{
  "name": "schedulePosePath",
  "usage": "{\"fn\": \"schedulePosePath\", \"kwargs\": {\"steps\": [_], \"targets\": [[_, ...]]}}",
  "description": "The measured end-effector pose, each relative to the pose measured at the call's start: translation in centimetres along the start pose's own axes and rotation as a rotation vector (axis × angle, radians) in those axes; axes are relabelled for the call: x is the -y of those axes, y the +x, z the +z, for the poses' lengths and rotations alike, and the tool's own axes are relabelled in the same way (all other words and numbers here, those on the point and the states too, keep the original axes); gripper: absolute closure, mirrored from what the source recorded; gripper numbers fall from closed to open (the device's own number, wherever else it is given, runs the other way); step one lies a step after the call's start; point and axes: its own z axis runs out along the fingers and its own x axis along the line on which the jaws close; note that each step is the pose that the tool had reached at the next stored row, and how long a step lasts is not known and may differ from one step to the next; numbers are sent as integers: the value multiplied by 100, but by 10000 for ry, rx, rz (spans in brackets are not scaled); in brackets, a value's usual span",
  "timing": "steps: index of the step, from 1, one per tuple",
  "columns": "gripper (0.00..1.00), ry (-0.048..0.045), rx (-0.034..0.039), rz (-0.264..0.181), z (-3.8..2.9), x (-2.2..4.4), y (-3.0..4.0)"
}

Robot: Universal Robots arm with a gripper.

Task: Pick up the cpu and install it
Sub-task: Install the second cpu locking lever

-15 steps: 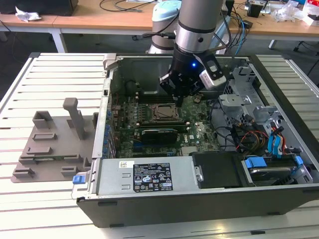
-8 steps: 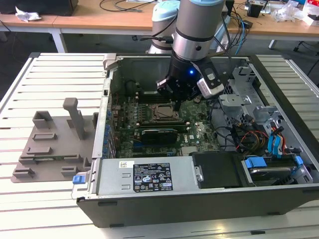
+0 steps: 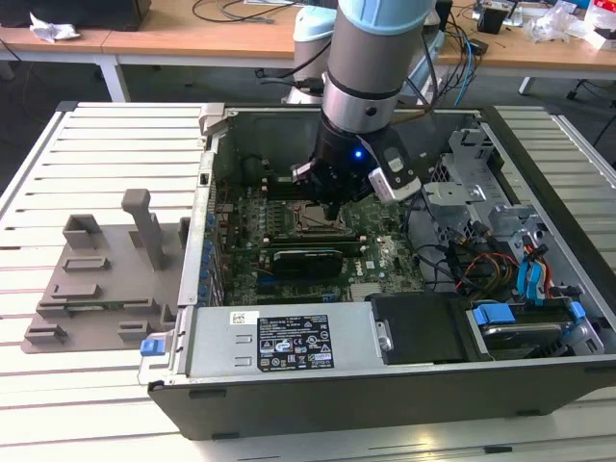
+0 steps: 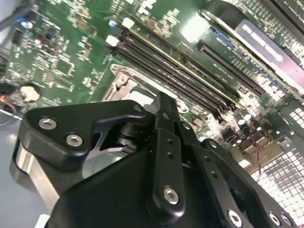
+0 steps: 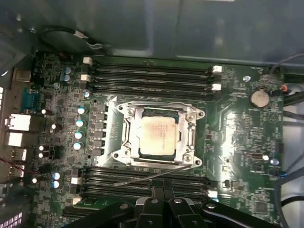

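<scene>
Silvery metal marks the top of the cpu, which lies flat inside the socket frame in the middle of the green motherboard in the first wrist view. The frame's metal bracket surrounds the chip on all sides, and a thin lever wire runs slantwise just beside the frame's edge. Rows of black memory slots sit on two opposite sides of the socket, and a round coin battery sits well apart from it on the board.

In the exterior view the gripper hangs inside the open computer case, just above the socket area of the board, with a small blue light lit on its wrist. A gray plastic tray rests on the slatted table at the exterior view's left of the case.

In the second wrist view the gripper's black links crowd together over the board; the tool is clenched shut. Nothing shows between its tips, and the chip sits apart from it in the socket.
</scene>
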Motion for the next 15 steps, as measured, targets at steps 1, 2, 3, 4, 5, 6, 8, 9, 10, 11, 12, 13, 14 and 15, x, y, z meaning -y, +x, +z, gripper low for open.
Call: {"fn": "schedulePosePath", "kwargs": {"steps": [1,2,3,4,5,6,8,9,10,11,12,13,14,15], "targets": [[89,0,1,-1,34,-1,54],[89,-16,1,-1,63,-2,139],[89,-25,2,-3,70,-1,157],[89,-33,4,-3,78,-2,172],[89,-44,4,-2,83,-2,187],[89,-61,5,-3,88,-3,201],[89,-92,7,-4,105,-4,231],[89,-98,6,-5,157,0,276],[89,-99,7,-5,191,2,294],[89,-108,8,-6,227,3,326],[89,-116,9,-6,236,3,339],[89,-118,9,-6,249,3,352],[89,-119,9,-5,274,4,369],[89,-119,9,-6,294,5,380]]}}
